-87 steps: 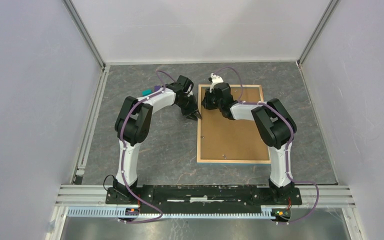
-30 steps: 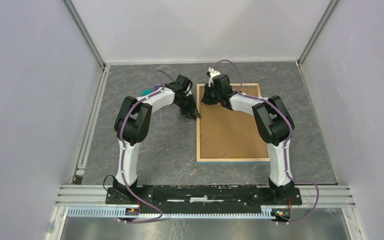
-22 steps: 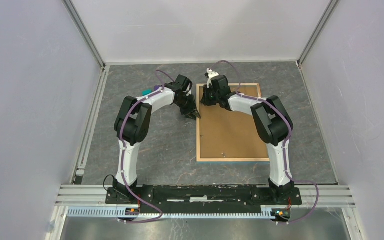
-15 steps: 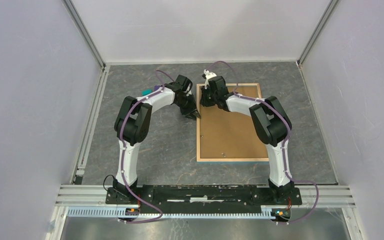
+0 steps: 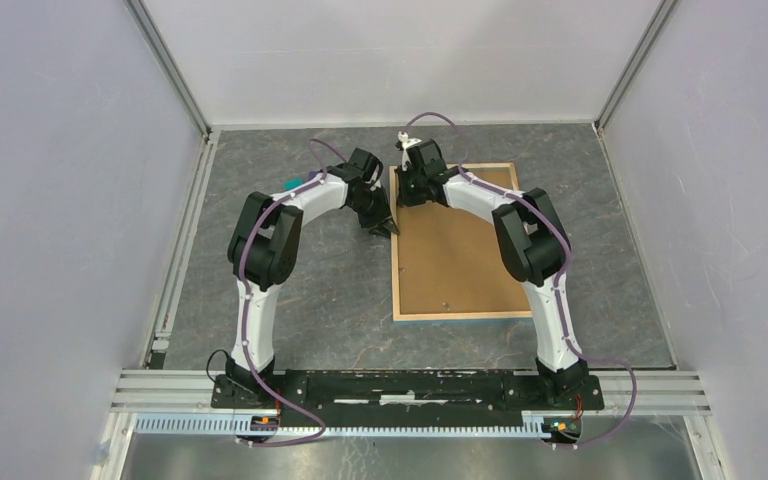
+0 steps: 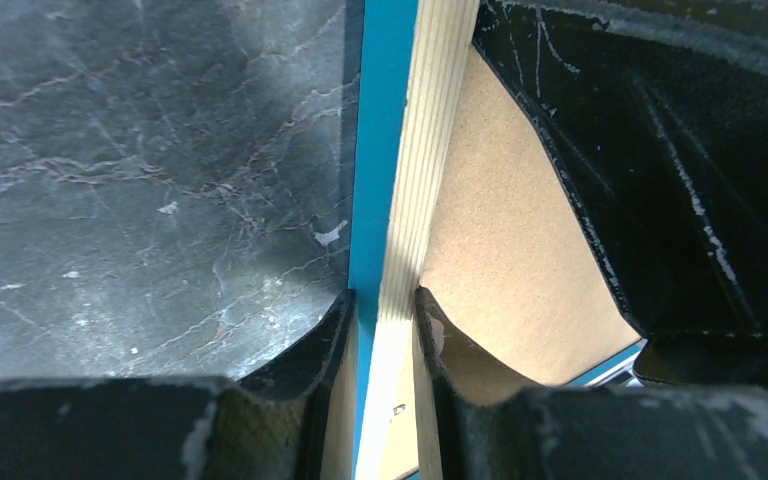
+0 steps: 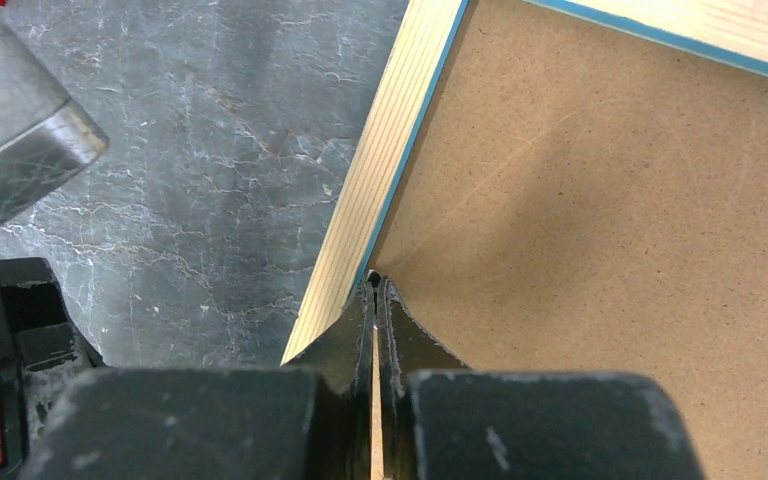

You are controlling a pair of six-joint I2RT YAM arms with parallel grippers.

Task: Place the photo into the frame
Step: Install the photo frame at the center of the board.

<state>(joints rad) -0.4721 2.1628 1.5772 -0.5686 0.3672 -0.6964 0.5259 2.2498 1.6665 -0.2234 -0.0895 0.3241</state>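
Right claw (image 7: 374, 282) shifted left; backing board (image 5: 455, 255) fills frame (image 7: 380, 165).

Frame (image 6: 415, 200) – pale grained wood, blue-painted face, backing board (image 7: 600, 200) matt brown fibreboard, table (image 6: 140, 180) dark marbled

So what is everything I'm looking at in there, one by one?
frame: one, pale wood back and light-blue front, face down on the right half of the table.
backing board: one, plain brown, sitting in the frame's back.
small object: one, teal and purple, left of the frame, half hidden behind the left arm; cannot tell what it is.
photo: none in view.
table: one, dark grey marbled.
walls: three, pale, around the table.
arms: two, white and black with purple cables, mounted at the near edge.
left gripper: one, black, clamped on the frame's left edge.
right gripper: one, black, shut, tips where board meets frame near the far-left corner.
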